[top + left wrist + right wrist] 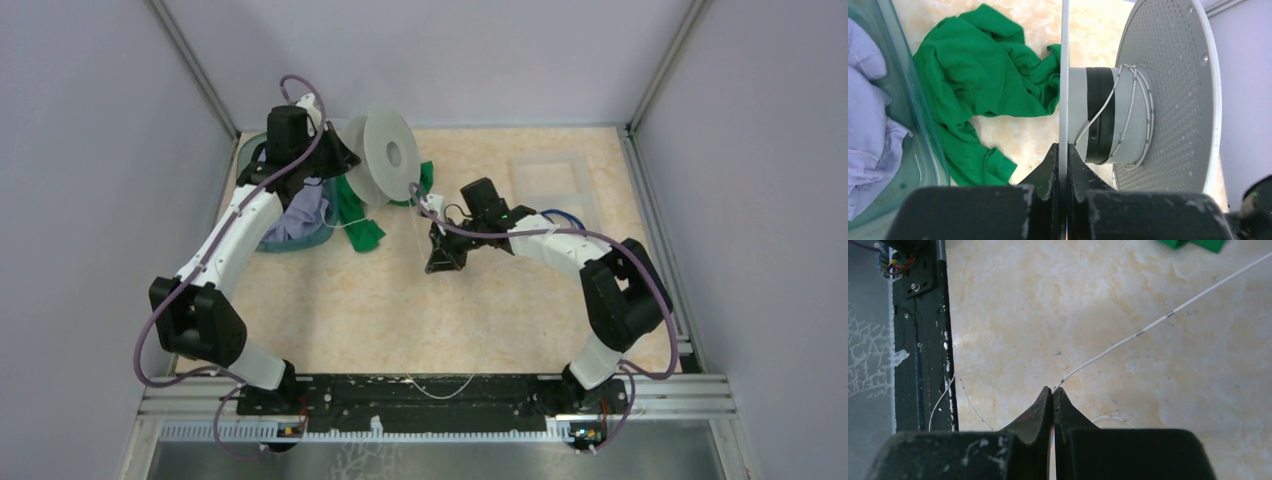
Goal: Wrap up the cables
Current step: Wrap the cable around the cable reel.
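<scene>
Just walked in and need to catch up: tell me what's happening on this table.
The left gripper clamps the rim of the spool, holding it on edge beside a green cloth. The right gripper pinches the thin white cable, which runs from there toward the spool. A few turns lie around the hub; more cable trails loose near the front rail.

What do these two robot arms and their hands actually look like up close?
Both the left arm and right arm have smooth white links joined by chunky black joints, with a thick purple hose looping along each. The left hand and right hand are matte black, each with two wedge-shaped fingers tapering to a point, scuffed with whitish marks.
</scene>
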Motion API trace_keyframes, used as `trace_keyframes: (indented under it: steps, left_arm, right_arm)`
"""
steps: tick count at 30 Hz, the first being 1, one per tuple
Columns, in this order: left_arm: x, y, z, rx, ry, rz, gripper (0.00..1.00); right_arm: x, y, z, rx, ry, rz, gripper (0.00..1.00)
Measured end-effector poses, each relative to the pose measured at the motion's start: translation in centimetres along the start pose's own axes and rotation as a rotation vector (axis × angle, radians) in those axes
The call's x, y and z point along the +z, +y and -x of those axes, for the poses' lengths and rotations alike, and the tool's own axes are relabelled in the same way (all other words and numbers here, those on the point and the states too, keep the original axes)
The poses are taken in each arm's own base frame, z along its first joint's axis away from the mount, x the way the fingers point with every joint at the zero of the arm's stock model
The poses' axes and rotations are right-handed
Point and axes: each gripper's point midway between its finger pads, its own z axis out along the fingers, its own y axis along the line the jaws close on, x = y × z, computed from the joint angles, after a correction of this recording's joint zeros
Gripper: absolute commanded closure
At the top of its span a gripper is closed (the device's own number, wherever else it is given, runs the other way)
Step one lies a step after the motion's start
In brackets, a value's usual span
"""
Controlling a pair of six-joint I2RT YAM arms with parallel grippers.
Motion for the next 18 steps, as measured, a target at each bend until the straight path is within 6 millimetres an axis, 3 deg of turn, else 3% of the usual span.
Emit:
trace_keyframes:
  steps: [7, 14, 18]
  left_arm:
    - [2.4, 2.7, -2.4, -0.004, 0.049, 0.078, 1.0]
    - [3.2, 3.2, -3.0, 0.001, 0.055, 0.08, 1.0]
    - [3.5, 3.4, -2.9, 0.036, 0.038, 0.074, 1.0]
  right_arm:
    - [0.8, 1.9, -0.6, -0.047, 0.055, 0.047, 1.0]
    - [0.7, 1.9, -1.2, -0.041, 0.087, 0.033, 1.0]
    - [0.5, 1.9, 0.3, -0.031, 0.076, 0.024, 1.0]
